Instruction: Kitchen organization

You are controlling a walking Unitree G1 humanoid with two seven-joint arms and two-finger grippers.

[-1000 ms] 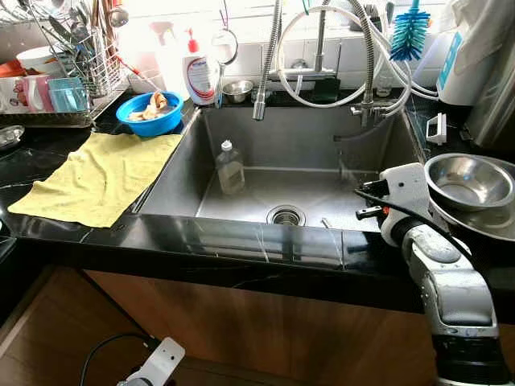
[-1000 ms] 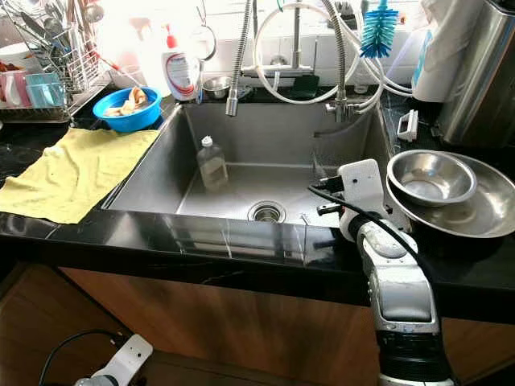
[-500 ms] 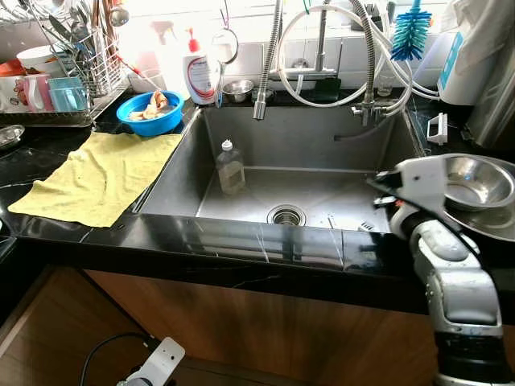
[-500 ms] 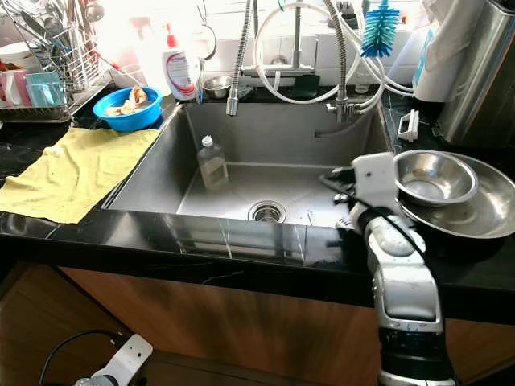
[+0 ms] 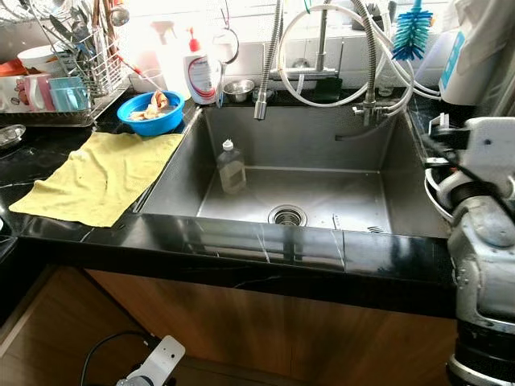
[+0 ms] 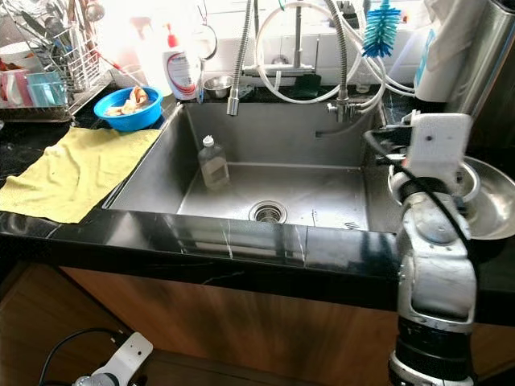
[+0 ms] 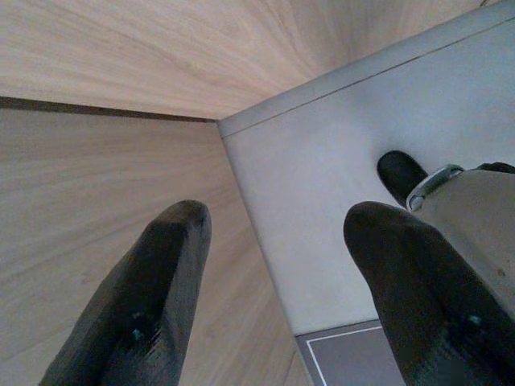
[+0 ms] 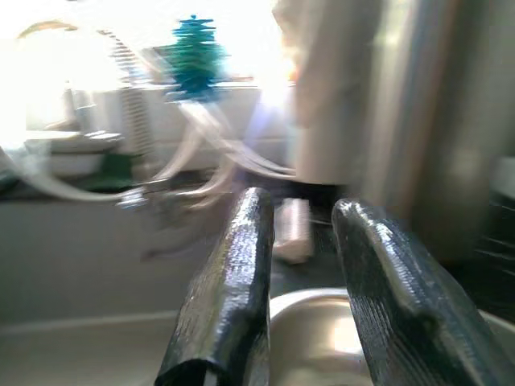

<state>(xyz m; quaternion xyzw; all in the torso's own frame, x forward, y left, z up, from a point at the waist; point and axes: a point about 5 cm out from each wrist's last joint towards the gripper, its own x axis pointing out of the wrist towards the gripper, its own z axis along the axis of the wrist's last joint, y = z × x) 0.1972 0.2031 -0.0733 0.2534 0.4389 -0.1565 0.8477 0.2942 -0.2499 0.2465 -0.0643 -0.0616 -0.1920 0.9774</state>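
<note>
Stacked steel bowls (image 6: 491, 201) stand on the black counter to the right of the sink (image 5: 290, 193). My right arm (image 5: 483, 153) is raised over them and hides most of the smaller top bowl. In the right wrist view my right gripper (image 8: 299, 205) hovers just above a bowl rim (image 8: 314, 318), fingers a little apart with nothing between them. A clear bottle (image 5: 230, 167) stands upright in the sink basin. My left gripper (image 7: 278, 233) hangs open near the wooden cabinet doors, holding nothing.
A yellow cloth (image 5: 96, 177) lies on the counter left of the sink. Behind it are a blue bowl of scraps (image 5: 150, 112) and a dish rack (image 5: 72, 72). A soap bottle (image 5: 203, 76), a pull-down faucet hose (image 5: 269, 64) and a blue brush (image 5: 410, 32) line the back edge.
My right arm has swung to the right, from over the sink's right side to above the steel bowls, which it now mostly covers. The left arm has not moved.
</note>
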